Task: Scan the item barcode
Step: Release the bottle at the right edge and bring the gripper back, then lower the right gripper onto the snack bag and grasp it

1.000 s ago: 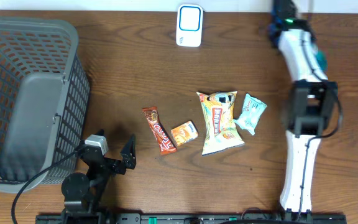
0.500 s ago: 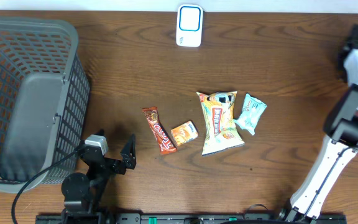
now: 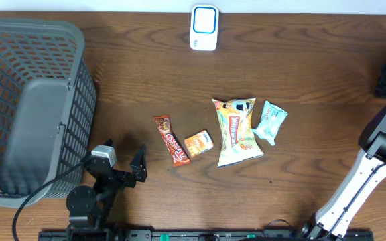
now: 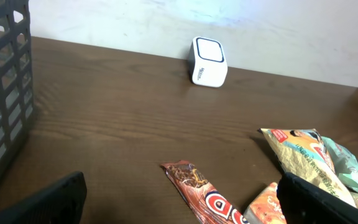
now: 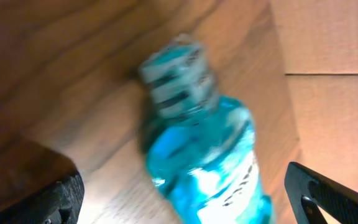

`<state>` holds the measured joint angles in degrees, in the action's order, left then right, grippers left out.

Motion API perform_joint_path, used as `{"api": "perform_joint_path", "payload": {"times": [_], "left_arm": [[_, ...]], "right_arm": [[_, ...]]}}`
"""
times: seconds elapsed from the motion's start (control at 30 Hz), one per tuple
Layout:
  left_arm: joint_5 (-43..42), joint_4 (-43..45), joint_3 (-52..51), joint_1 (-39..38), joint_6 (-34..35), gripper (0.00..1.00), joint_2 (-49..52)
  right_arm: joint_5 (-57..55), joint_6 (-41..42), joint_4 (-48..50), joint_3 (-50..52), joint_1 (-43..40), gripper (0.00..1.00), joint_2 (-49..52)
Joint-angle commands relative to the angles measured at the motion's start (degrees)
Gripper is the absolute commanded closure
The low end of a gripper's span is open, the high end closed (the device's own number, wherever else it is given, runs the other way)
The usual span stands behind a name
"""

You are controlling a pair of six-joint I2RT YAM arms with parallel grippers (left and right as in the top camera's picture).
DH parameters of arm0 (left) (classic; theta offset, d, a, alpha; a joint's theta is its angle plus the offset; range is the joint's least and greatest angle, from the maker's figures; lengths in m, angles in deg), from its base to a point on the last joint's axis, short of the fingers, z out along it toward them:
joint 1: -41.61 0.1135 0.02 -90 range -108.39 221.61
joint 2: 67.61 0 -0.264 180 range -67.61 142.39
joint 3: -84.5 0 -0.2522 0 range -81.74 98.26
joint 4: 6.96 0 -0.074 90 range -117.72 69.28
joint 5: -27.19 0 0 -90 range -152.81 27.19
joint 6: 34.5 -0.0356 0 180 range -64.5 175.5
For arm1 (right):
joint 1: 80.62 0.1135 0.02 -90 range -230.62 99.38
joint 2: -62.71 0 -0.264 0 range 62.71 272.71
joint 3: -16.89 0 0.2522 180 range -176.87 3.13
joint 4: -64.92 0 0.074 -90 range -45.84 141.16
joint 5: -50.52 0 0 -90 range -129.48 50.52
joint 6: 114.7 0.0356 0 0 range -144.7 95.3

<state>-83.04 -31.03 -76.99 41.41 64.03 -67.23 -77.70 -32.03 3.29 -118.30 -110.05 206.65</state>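
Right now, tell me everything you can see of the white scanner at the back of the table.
The white scanner is a small rounded box, glossy plastic by its look, with a blue-rimmed panel on its face and tiny dark lettering below, too small to read. It stands at the table's far edge close to the wall, well apart from the snacks; only the table seems to touch it.

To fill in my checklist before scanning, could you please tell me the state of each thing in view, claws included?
Left claw: open, holding nothing.
Blue bottle: cap on, ungripped, blurred.
Right claw: open, fingers clear of the Blue bottle.
Scanner: standing upright.
Basket: upright.
Chocolate bar: lying flat.
Orange packet: lying flat.
Yellow bag: lying flat.
Green packet: lying flat beside the Yellow bag.
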Motion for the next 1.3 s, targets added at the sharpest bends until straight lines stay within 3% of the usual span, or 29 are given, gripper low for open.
{"api": "perform_joint_path", "payload": {"times": [0.0, 0.17, 0.37, 0.47, 0.67, 0.97, 1.27], "left_arm": [[0.15, -1.62, -0.87, 0.13, -0.98, 0.02, -0.07], [0.13, -1.62, -0.87, 0.13, -0.98, 0.02, -0.07], [0.13, -1.62, -0.87, 0.13, -0.98, 0.02, -0.07], [0.13, -1.62, -0.87, 0.13, -0.98, 0.02, -0.04], [0.15, -1.62, -0.90, 0.13, -0.98, 0.02, -0.04], [0.15, -1.62, -0.87, 0.13, -0.98, 0.02, -0.04], [0.13, -1.62, -0.87, 0.13, -0.98, 0.02, -0.04]], "right_arm": [[10.16, 3.50, -1.01, 0.00, 1.86, 0.01, -5.66], [27.10, 3.67, -1.27, -0.02, 3.74, 0.01, -15.15], [50.31, 10.10, -2.10, -0.02, 7.08, 0.01, -29.03], [56.37, 12.57, -3.15, 0.00, 10.45, 0.01, -34.29], [53.75, 13.46, -10.91, 0.00, 23.71, 0.01, -39.12], [39.47, 29.00, -25.86, 4.22, 46.45, 0.01, -36.96], [25.53, 30.86, -21.51, 24.79, 62.73, 0.01, -36.87]]}}
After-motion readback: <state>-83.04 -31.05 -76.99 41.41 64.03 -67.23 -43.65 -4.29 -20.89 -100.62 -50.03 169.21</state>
